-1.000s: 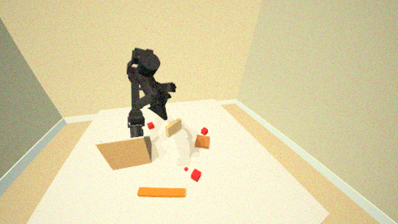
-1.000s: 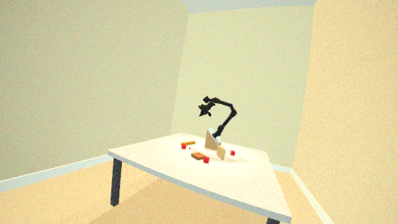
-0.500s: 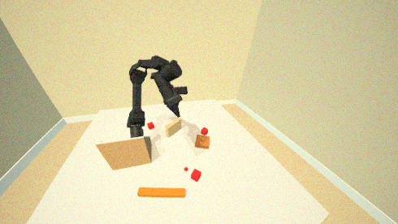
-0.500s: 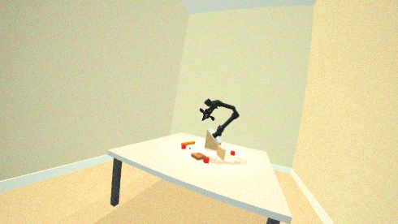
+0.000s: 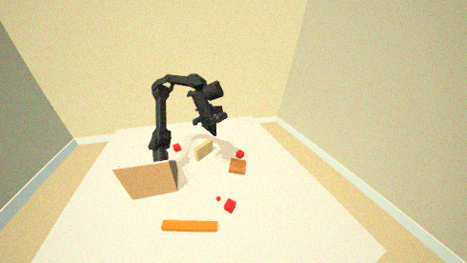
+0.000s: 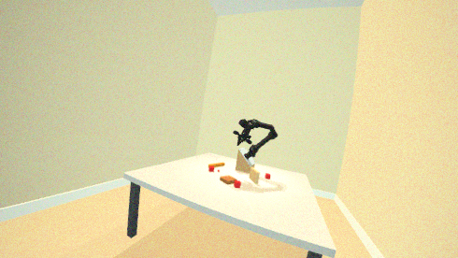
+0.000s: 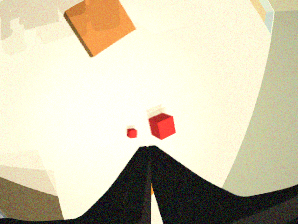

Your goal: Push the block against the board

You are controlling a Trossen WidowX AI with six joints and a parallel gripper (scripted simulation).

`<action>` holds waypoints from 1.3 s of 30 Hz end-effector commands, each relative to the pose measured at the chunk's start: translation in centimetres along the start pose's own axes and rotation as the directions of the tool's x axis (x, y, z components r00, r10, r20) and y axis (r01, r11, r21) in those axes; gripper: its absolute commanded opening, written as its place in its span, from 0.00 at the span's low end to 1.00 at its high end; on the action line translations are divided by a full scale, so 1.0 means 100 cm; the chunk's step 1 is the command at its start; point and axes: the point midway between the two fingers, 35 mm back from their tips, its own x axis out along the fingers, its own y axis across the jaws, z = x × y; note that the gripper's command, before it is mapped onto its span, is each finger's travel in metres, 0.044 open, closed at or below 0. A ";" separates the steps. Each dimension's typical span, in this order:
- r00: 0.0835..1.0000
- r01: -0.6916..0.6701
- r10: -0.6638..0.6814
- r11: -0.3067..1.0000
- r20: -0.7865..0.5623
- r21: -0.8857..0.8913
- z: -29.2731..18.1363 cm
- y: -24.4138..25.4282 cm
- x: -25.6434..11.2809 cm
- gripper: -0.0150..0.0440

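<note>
The square orange-brown block [image 5: 237, 168] [image 6: 227, 179] [image 7: 100, 26] lies flat on the table, right of the middle in the top view and at the top in the wrist view. The long orange board [image 5: 190, 226] [image 6: 218, 164] lies at the near side in the top view, well apart from the block. In the wrist view the board is mostly hidden behind the fingers. My gripper [image 5: 213, 133] [image 6: 239, 144] [image 7: 147, 153] is shut and empty. It hangs above the table, beyond the block in the top view, and touches neither part.
A red cube [image 5: 230, 206] [image 6: 211, 168] [image 7: 162, 126] and a tiny red cube [image 5: 218, 198] [image 7: 132, 133] lie between block and board. Another red cube [image 5: 240, 153] [image 6: 237, 184] is close behind the block. A large tan panel [image 5: 148, 181], an upright pale block [image 5: 204, 150] and a red cube [image 5: 177, 147] stand left.
</note>
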 end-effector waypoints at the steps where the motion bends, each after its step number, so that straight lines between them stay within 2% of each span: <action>1: 1.000 -0.028 0.029 0.991 0.010 -0.133 0.014 0.017 0.007 0.25; 9: 0.995 -0.082 0.096 0.917 0.017 -0.390 0.039 0.054 0.021 0.25; 18: 0.984 -0.127 0.178 0.754 0.014 -0.644 0.059 0.099 0.034 0.25; 29: 0.959 -0.144 0.284 0.468 -0.006 -0.872 0.072 0.158 0.045 0.25; 39: 0.924 -0.111 0.381 0.160 -0.042 -0.981 0.073 0.212 0.050 0.25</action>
